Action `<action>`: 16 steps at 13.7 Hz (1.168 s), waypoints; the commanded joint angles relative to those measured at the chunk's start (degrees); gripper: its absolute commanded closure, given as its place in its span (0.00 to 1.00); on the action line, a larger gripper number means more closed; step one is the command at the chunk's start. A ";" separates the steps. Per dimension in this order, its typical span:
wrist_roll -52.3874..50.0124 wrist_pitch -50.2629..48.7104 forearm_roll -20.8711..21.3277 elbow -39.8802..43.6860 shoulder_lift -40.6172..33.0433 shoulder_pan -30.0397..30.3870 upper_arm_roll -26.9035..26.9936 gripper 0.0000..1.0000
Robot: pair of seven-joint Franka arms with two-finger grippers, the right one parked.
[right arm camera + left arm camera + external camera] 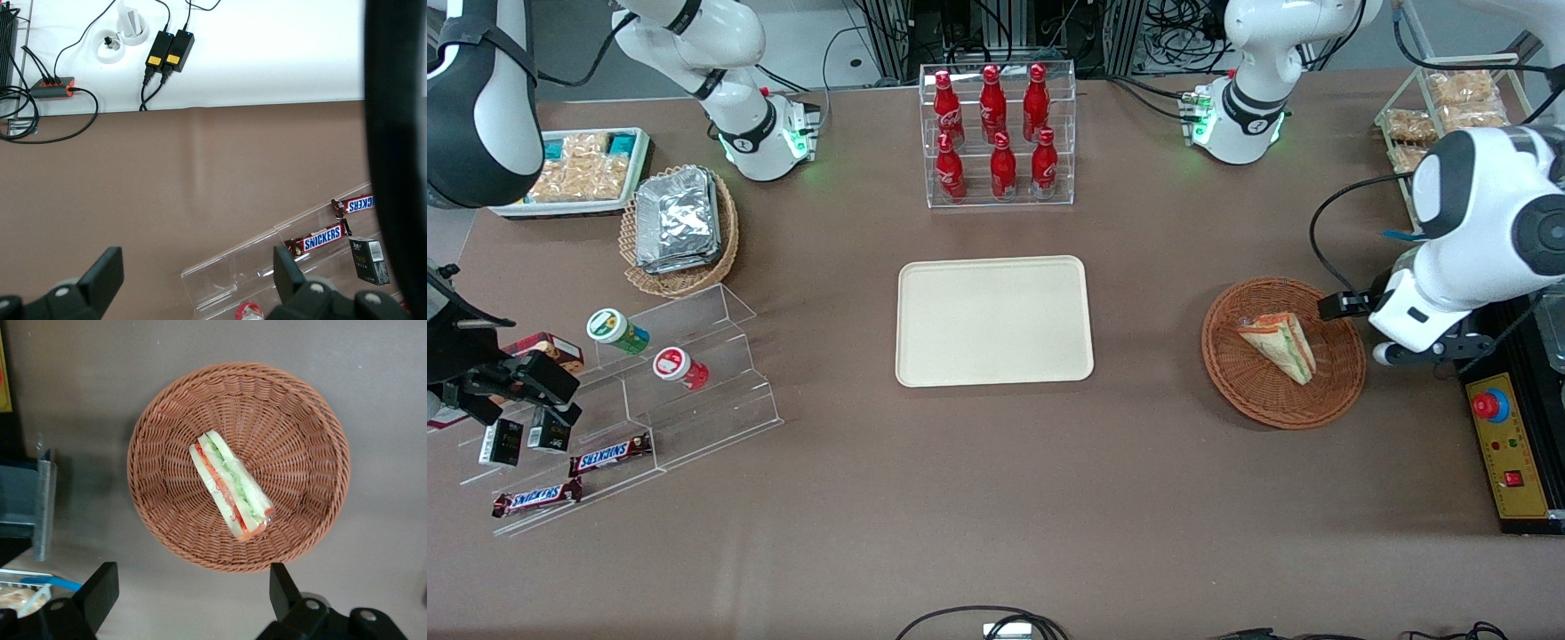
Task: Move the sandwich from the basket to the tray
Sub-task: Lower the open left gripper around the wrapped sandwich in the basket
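I see the sandwich (pixel 231 485) lying in the basket (pixel 307 420), toward the working arm's end of the table. My gripper (pixel 190 590) hangs above the basket's edge, fingers (pixel 100 587) spread wide, grasping nothing. The tray (pixel 994 321) sits mid-table, well apart from the basket.

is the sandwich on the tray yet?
No. The sandwich lies in the basket, the tray holds nothing, and the open gripper hangs above the basket's edge.
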 commanded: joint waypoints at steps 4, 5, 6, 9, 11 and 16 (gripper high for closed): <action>-17.25 11.90 -0.58 -11.05 -2.22 -0.23 -0.25 0.00; -18.92 13.66 -0.58 -12.38 -2.22 -0.23 -0.25 0.00; -20.85 14.90 -0.58 -12.82 -2.14 -0.23 -0.25 0.00; -27.27 17.80 -0.67 -13.18 -0.56 -0.66 -0.52 0.00; -28.51 21.13 -0.67 -15.01 -0.38 -0.66 -0.52 0.00; -31.93 28.69 -1.64 -17.83 2.17 -0.84 -0.60 0.00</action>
